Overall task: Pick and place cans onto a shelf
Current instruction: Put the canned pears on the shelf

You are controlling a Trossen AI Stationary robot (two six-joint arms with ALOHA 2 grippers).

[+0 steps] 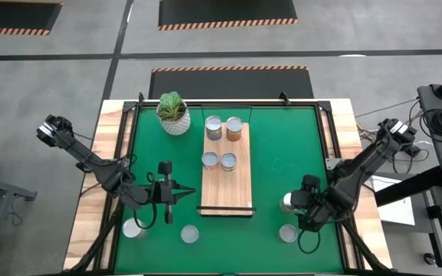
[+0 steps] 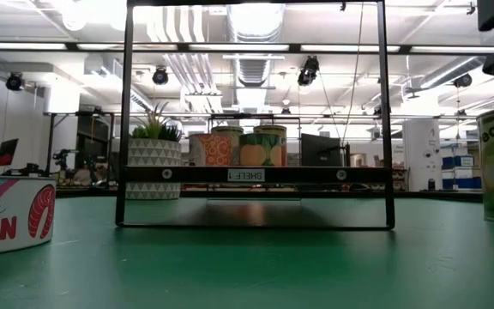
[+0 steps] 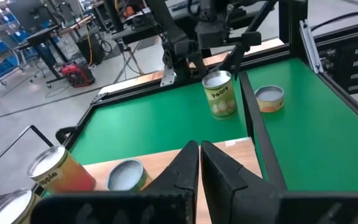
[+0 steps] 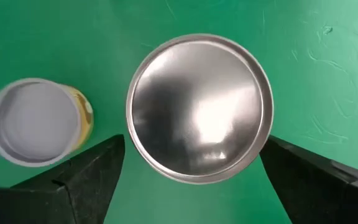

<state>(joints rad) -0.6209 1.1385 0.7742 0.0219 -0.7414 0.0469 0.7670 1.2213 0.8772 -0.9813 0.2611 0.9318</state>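
The wooden shelf (image 1: 236, 188) lies mid-mat with several cans (image 1: 213, 128) standing on their bases at its far end. My left gripper (image 1: 184, 192) hovers shut beside the shelf's near left corner; the left wrist view shows its tips (image 3: 199, 163) over the board. My right gripper (image 4: 192, 146) is open, pointing steeply down over a silver-topped pears can (image 4: 199, 107) that stands on the mat (image 1: 288, 202). Its fingers stand on either side of the can's top without touching it. Three more cans (image 1: 189, 234) stand along the mat's near edge.
A white pot with a green plant (image 1: 173, 113) stands at the mat's far left. A black frame (image 2: 127, 112) rises around the shelf. Loose cans stand at the near left (image 1: 133, 228) and near right (image 1: 288, 232). Bare green mat (image 1: 282, 146) lies right of the shelf.
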